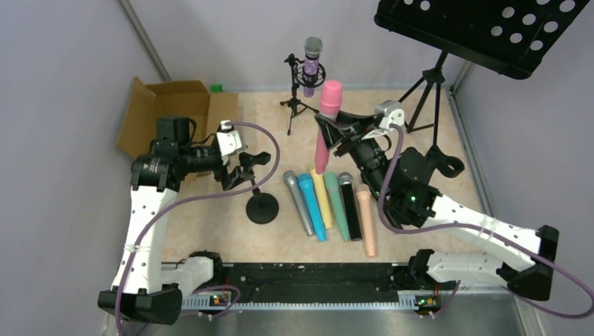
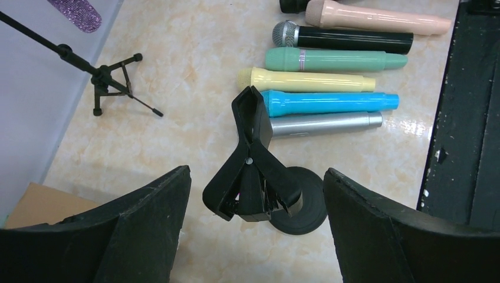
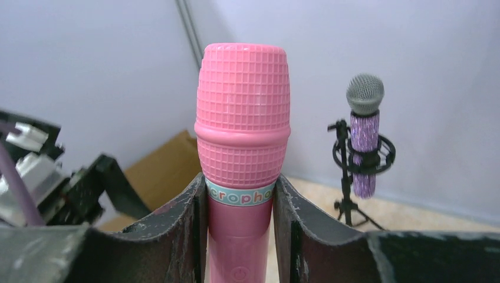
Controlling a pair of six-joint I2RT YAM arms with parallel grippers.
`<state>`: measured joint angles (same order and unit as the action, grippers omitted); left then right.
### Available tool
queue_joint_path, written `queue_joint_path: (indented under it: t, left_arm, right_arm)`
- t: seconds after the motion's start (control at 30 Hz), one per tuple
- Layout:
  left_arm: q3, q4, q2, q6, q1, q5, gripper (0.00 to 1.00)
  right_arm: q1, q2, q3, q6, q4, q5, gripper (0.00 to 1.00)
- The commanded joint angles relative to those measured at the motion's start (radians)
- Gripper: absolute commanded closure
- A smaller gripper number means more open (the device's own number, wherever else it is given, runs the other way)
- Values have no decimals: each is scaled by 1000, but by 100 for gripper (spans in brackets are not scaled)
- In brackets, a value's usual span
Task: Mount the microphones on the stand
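Note:
My right gripper [image 1: 335, 134] is shut on the pink microphone [image 1: 328, 119] and holds it upright above the table; its fingers clamp just below the head [image 3: 242, 118]. A glittery purple microphone [image 1: 311, 64] sits in the small tripod stand [image 1: 295, 105] at the back. My left gripper [image 1: 242, 168] is open, its fingers [image 2: 153, 212] either side of the black spring clip [image 2: 253, 159] of the round-base stand [image 1: 263, 208], not touching. Silver [image 1: 298, 203], blue [image 1: 312, 208], yellow [image 1: 322, 190], teal [image 1: 337, 206], black [image 1: 350, 208] and peach [image 1: 366, 224] microphones lie in a row.
An open cardboard box [image 1: 175, 105] stands at the back left. A black music stand [image 1: 490, 28] on a tripod [image 1: 431, 91] overhangs the back right. A black strip [image 1: 308, 276] runs along the near edge. Grey walls enclose the table.

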<state>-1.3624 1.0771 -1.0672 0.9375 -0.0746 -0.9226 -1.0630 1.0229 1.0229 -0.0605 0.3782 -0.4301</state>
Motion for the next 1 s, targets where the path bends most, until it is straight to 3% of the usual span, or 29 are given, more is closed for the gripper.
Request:
queue_joint_path:
  t: [0.0,0.13,0.27,0.53,0.83,0.97]
  left_arm:
    - [51,-169,61,-158,1,17,12]
    - [69,-235,59,-275,0,69,15]
    - [77,-228,61,-290,-1,64,21]
    - [80,-171,61,-244,-8,16,24]
    - [76,-123,58,-183,-8,-21,15]
    - [53,-122,31,-173,-8,-28,18]
  right_arm:
    - [11,108,-18,103,487,-39,100]
    - [11,204,-48,124,755,-15,100]
    - [10,298,-22,121,876,18,100]
    - [10,395,67,86,881,67,100]
    - [-15,454,116,71,857,110,100]
    - [-26,477,128,76,855,113,100]
